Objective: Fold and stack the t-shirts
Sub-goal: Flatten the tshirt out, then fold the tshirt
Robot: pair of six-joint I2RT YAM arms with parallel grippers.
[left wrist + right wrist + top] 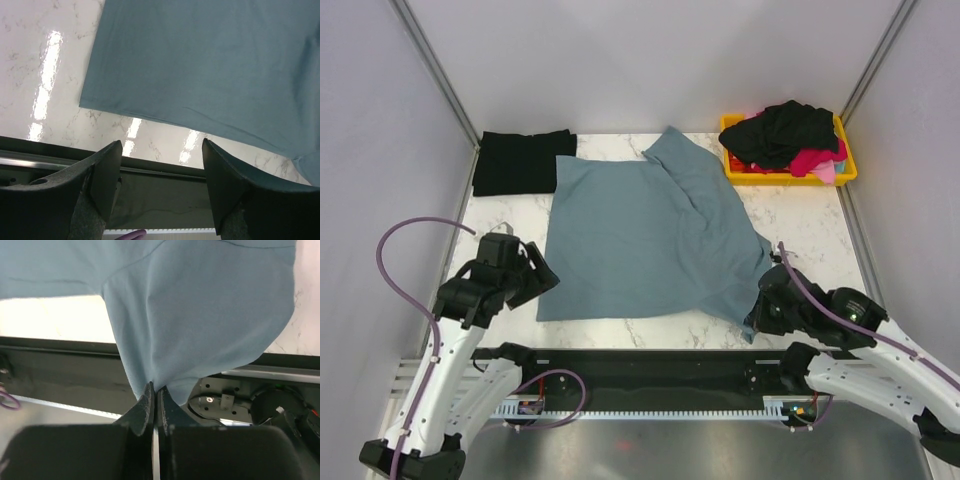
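Now my right gripper (pixel 155 392) is clamped tight on the blue-grey t-shirt (pixel 200 315), its two fingers pressed together with a pinch of the shirt's near right corner caught between them. From that pinch the cloth fans up and away from the fingers in a soft cone. The black rail (pixel 650 365) at the near edge of the tabletop (pixel 510 215) shows just beneath it. The rest of the shirt lies spread ahead and to the left of this gripper, flat over most of its width. Along the side nearest the gripper it is rumpled, with a ridge running from the far sleeve down toward the held corner.

My left gripper (pixel 162 145) stands wide apart and holds nothing. It hangs over the left part of the tabletop, and the shirt's near hem runs across just ahead of its fingers without touching them. The near left corner lies a little to the left of the left finger in the wrist view.

Well beyond the left gripper, at the far left corner, a folded black t-shirt (pixel 520 162) lies flat, touching the blue-grey one's far left corner. Well beyond the right gripper, at the far right corner, sits a yellow bin (pixel 847 168). A crumpled black shirt (pixel 785 130) is heaped in it over a pink-red shirt (pixel 815 160).
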